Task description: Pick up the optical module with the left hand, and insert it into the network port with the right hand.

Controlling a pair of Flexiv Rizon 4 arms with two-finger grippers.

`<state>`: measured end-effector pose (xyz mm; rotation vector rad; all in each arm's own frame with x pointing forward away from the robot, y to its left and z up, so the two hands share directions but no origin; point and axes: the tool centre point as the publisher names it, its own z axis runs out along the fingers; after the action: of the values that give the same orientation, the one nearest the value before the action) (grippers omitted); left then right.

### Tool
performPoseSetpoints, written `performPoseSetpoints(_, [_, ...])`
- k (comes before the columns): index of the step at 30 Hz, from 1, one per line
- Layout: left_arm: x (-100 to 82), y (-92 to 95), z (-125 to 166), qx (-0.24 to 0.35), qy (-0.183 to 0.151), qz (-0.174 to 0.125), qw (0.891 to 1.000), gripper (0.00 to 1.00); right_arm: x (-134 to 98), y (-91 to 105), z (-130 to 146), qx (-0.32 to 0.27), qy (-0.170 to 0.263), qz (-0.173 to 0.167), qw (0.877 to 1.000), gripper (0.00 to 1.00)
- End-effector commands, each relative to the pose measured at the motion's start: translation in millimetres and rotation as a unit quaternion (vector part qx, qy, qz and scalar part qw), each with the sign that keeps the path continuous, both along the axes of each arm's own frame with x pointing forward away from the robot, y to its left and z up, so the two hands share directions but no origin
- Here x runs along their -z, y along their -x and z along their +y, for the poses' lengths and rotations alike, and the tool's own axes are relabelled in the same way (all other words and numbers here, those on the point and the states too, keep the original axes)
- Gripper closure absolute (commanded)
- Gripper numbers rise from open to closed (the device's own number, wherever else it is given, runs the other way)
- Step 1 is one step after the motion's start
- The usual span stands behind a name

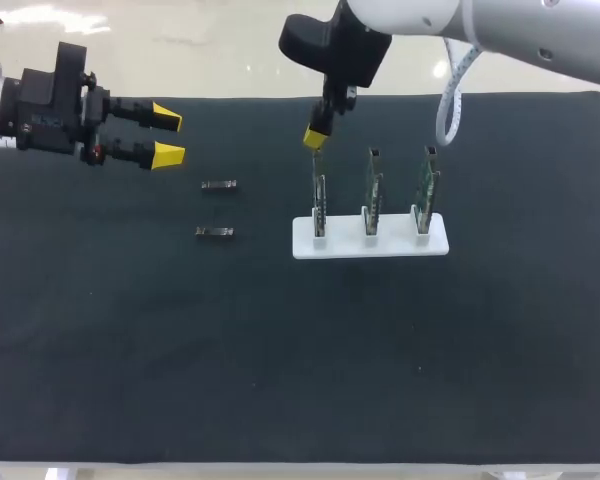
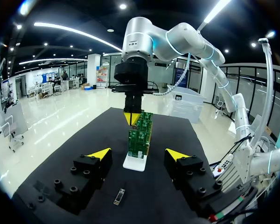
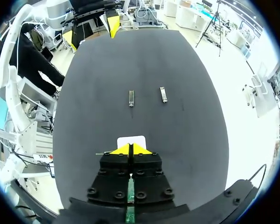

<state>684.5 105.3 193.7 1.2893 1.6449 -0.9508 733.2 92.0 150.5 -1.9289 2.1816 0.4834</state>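
Observation:
Two small dark optical modules (image 1: 218,185) (image 1: 215,232) lie on the black mat, left of a white base (image 1: 400,245). The base holds three upright green boards (image 1: 373,190) with ports on top. My left gripper (image 1: 167,135) hovers open at the far left, up and left of the modules; one module (image 2: 121,196) lies under and just ahead of it. My right gripper (image 1: 315,137) is shut, its tips right at the top of the leftmost board (image 1: 320,195). I see nothing held between them. In the right wrist view the shut gripper (image 3: 130,149) hangs over the base (image 3: 130,140), both modules (image 3: 131,98) (image 3: 163,94) beyond.
The black mat (image 1: 280,350) covers nearly the whole table, with wide bare room in front of the base and modules. A white cable (image 1: 450,100) loops down from my right arm behind the boards.

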Motion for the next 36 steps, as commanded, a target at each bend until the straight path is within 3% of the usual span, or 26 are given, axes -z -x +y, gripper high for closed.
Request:
performPoseSetpoints(1, [0.2,-1.1,-1,0.000,-0.001,0.001,1.000,0.00,-12,4.0,-4,0.004,-0.011,-0.003,1.000,1.00])
performPoseSetpoints(9, [0.2,-1.1,-1,0.000,-0.001,0.001,1.000,0.00,-33,5.3,-15,0.011,-0.038,-0.017,0.999,1.00])
performPoseSetpoints(15, [0.2,-1.1,-1,0.000,-0.001,0.001,1.000,0.00,-43,5.5,-34,0.019,-0.045,-0.001,0.999,1.00])
performPoseSetpoints(19, [0.2,-1.1,-1,0.000,-0.001,0.001,1.000,0.00,-54,7.9,-53,0.027,-0.067,-0.012,0.997,1.00])
performPoseSetpoints(36, [0.2,-1.1,-1,0.000,-0.001,0.001,1.000,0.00,-107,17.1,-153,0.076,-0.082,-0.059,0.992,1.00])
